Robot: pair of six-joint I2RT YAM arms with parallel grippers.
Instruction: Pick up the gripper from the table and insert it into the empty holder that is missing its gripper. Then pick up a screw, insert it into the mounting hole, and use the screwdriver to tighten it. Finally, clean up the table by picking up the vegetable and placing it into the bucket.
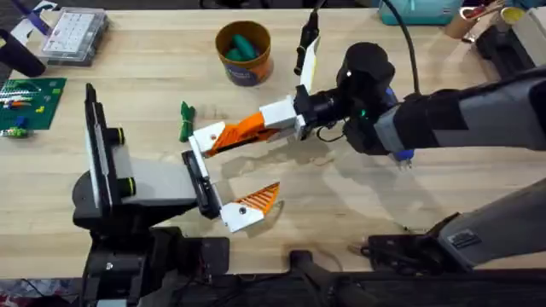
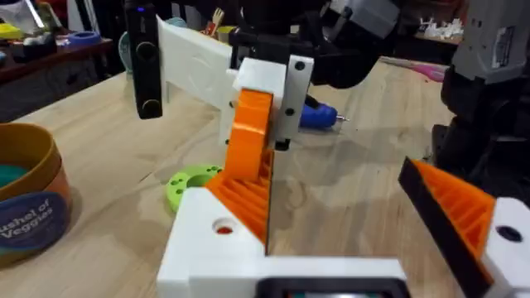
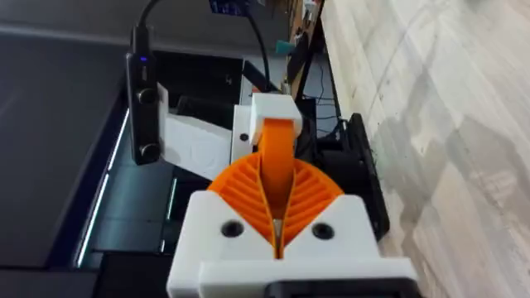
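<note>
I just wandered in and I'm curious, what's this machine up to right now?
The right gripper is shut on the gripper, a spare white-and-orange finger, and holds it at the far end of the holder, by the bar's vacant end. Whether it is seated cannot be seen. The screwdriver and the vegetable lie on the table, not yet handled. The bucket stands farther back.

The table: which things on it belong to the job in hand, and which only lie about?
Job:
gripper, holder, screwdriver, vegetable, bucket.

Lying about:
clear parts box, green board, lime-green disc, teal toys in the bucket.
</note>
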